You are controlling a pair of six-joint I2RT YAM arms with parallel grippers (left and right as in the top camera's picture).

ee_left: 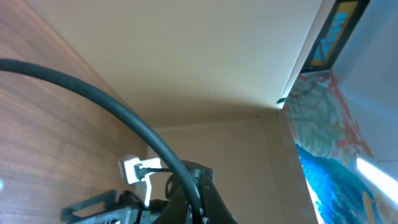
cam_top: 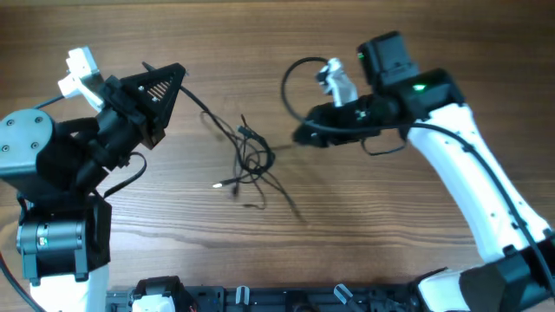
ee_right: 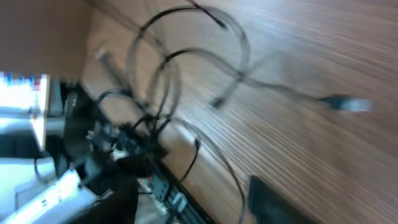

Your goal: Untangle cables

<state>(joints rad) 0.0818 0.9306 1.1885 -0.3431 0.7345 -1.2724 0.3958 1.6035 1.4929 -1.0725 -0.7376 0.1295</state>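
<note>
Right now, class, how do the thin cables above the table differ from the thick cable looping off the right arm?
The thin cables are fine and knotted together in the air; the thick cable is heavier, a single smooth loop. Both are black.

Thin black flexible cables (cam_top: 249, 159) hang in a loose knot above the wooden counter (cam_top: 390, 217), in the middle. One strand runs up and left toward my left claw (cam_top: 176, 80); it is gripped. Other wavy strands trail down-right, small plug ends beside the knot.
</note>
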